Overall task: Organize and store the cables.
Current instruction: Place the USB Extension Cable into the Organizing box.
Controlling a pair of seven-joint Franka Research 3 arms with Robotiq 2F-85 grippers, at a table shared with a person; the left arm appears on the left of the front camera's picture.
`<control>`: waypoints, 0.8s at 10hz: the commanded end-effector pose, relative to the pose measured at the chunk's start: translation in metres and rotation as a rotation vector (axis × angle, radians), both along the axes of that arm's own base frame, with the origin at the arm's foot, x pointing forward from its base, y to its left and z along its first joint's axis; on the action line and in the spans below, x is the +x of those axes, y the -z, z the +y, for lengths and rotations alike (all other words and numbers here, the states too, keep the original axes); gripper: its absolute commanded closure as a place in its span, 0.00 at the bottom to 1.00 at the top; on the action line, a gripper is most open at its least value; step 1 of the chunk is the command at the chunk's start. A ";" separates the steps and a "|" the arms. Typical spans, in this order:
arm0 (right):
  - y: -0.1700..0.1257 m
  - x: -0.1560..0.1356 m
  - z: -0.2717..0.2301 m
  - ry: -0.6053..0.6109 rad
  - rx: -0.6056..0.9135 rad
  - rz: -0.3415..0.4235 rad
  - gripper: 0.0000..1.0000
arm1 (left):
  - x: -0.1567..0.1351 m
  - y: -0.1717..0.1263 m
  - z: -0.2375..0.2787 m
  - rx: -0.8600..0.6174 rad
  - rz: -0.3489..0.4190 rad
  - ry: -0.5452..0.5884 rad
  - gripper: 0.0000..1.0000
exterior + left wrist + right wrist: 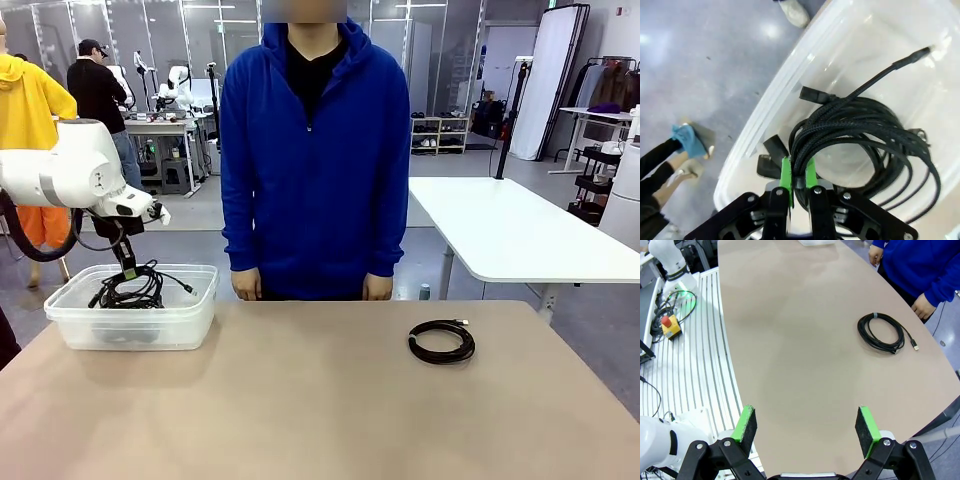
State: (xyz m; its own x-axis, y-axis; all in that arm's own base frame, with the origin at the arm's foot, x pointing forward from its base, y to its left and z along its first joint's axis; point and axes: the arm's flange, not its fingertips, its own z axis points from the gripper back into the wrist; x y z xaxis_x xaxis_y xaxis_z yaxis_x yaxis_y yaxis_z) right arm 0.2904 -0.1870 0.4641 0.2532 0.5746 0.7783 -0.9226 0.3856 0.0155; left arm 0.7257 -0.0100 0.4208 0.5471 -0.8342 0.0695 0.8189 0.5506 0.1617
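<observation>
My left gripper is shut on a coil of black cable and holds it in the clear plastic bin at the table's left. In the left wrist view the green pads pinch the braided strands of the coil, whose plugs hang in the bin. A second coiled black cable lies flat on the table at the right. The right wrist view shows that coil far ahead of my right gripper, which stands open and holds nothing.
A person in a blue hoodie stands at the far edge, hands down at the sides. More cable lies in the bin's bottom. A white table stands behind at the right. A grooved white base with a red button box borders the table.
</observation>
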 end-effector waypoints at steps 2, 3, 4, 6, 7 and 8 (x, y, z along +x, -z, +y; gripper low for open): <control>0.000 0.000 0.000 -0.011 0.012 -0.024 0.00 | 0.007 0.014 0.003 0.019 0.033 0.006 0.88; 0.000 0.000 0.000 -0.011 0.012 -0.024 0.00 | 0.009 0.019 0.004 0.010 0.025 0.001 0.88; 0.000 0.000 0.000 -0.011 0.012 -0.024 0.00 | 0.006 0.017 0.006 0.017 0.029 -0.006 0.58; 0.000 0.000 0.000 -0.011 0.012 -0.024 0.00 | 0.002 0.013 0.008 0.013 0.014 -0.016 0.23; 0.000 0.000 0.000 -0.011 0.012 -0.024 0.00 | 0.003 0.014 0.008 0.011 0.005 -0.018 0.18; 0.000 0.000 0.000 -0.011 0.012 -0.024 0.00 | 0.001 0.012 0.008 0.008 0.002 -0.019 0.00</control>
